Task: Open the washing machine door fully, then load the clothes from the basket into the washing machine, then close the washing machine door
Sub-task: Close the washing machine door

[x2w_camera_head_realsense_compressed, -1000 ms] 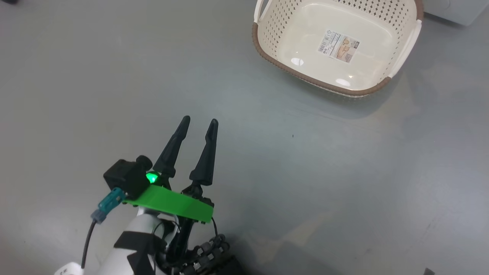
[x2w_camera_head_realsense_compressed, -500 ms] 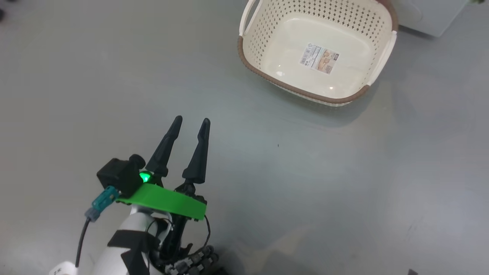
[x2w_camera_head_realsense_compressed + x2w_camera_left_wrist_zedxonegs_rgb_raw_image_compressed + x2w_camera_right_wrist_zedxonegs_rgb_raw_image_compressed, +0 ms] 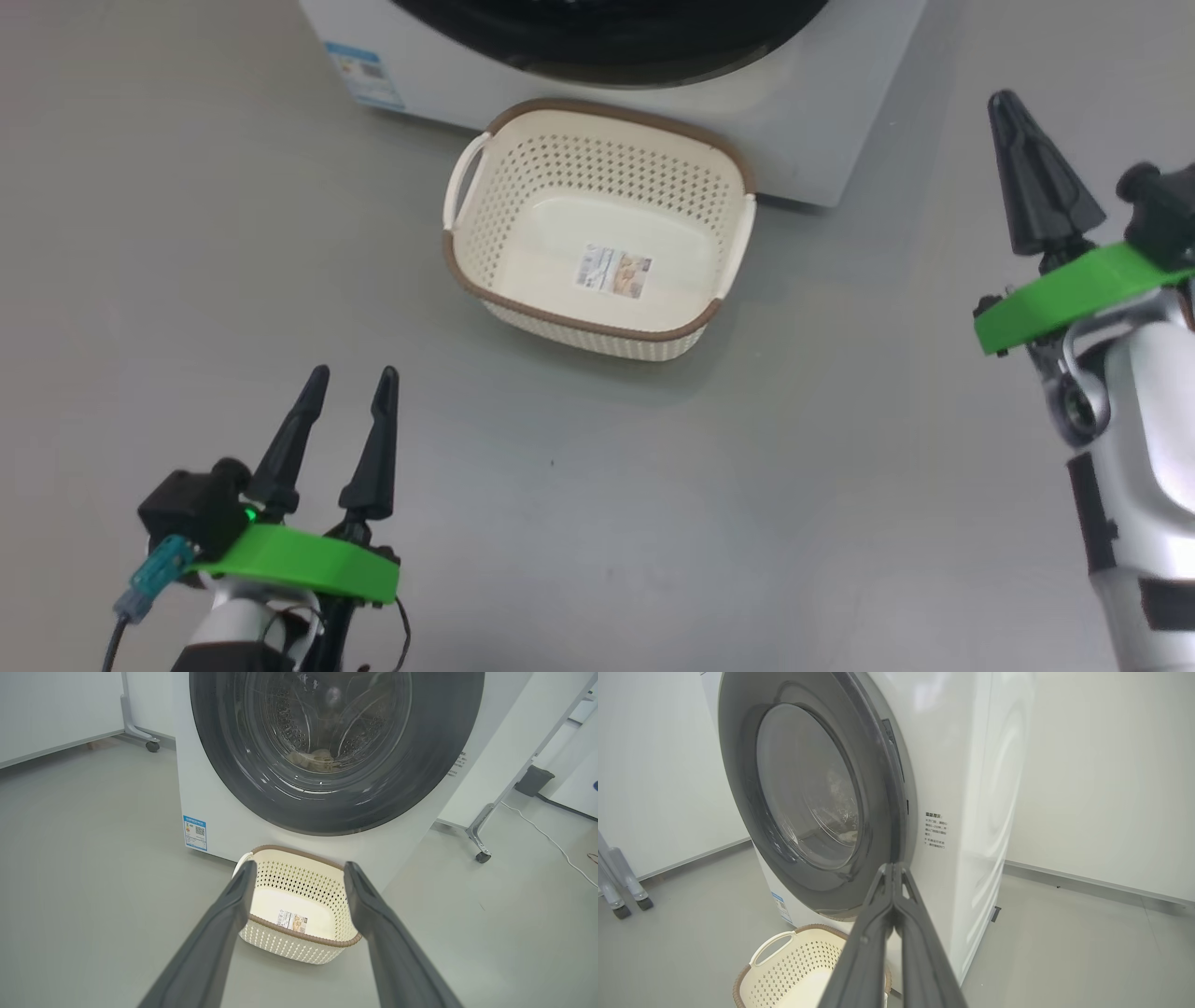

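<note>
A: Which step are we tagging?

B: Looks like the closing one, about done. The washing machine door is sitting flush on the washing machine. The clothes are showing through the glass, low in the drum. The basket is standing empty on the floor, just in front.

A: Claws?

B: The left gripper is hanging over the floor, fingers spread, carrying nothing. The right gripper is hovering off the machine's right front corner, fingers pressed together, nothing pinched.

A: Next?

B: I'm guessing a latch check, maybe a push on the rim.

A: Text?

B: There's a blue sticker, a basket label and side print. All too small; I'm reading no brand.
</note>
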You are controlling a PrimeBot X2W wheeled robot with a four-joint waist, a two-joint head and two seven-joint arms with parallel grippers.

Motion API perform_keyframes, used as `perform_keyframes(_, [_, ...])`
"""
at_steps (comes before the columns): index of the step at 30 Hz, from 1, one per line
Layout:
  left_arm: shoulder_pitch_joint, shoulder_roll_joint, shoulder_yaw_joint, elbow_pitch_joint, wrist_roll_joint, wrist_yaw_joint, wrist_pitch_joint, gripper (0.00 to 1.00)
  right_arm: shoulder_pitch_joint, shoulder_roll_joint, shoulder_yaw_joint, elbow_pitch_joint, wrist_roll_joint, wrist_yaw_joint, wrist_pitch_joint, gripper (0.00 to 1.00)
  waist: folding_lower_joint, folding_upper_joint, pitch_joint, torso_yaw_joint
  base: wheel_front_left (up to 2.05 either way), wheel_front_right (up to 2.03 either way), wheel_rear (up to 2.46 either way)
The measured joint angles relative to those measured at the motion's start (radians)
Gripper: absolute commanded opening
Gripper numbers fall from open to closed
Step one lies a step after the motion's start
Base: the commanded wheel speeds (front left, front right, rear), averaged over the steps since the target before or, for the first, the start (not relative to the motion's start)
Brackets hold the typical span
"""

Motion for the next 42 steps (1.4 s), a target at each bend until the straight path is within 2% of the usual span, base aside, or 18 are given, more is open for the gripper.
perform_keyframes(7, [0.047,0.031,0.059,-0.028,0.012,0.000,0.000,1.00,0.193,0.072,-0.089,-0.122,0.019,0.000,0.000,0.00,0.0000,0.0000,-0.091,-0.145,0.00,0.00,0.00])
perform_keyframes(14, [0.112,0.028,0.115,-0.040,0.017,0.000,0.000,1.00,0.286,0.100,-0.100,-0.168,-0.004,0.000,0.000,0.00,0.0000,0.0000,-0.160,-0.270,0.00,0.00,0.00])
perform_keyframes(20, [0.135,0.018,0.148,-0.035,0.023,0.000,0.000,1.00,0.345,0.105,-0.135,-0.192,0.004,0.000,0.000,0.00,0.0000,0.0000,-0.200,-0.342,0.00,0.00,0.00])
perform_keyframes(27, [0.163,0.016,0.156,-0.022,0.013,0.000,0.000,1.00,0.396,0.107,-0.153,-0.198,0.021,0.000,0.000,0.00,0.0000,0.0000,-0.232,-0.373,0.00,0.00,0.00])
perform_keyframes(42, [0.181,0.014,0.143,-0.015,0.019,0.000,0.000,1.00,0.420,0.109,-0.147,-0.193,0.039,0.000,0.000,0.00,0.0000,0.0000,-0.255,-0.359,0.00,0.00,0.00])
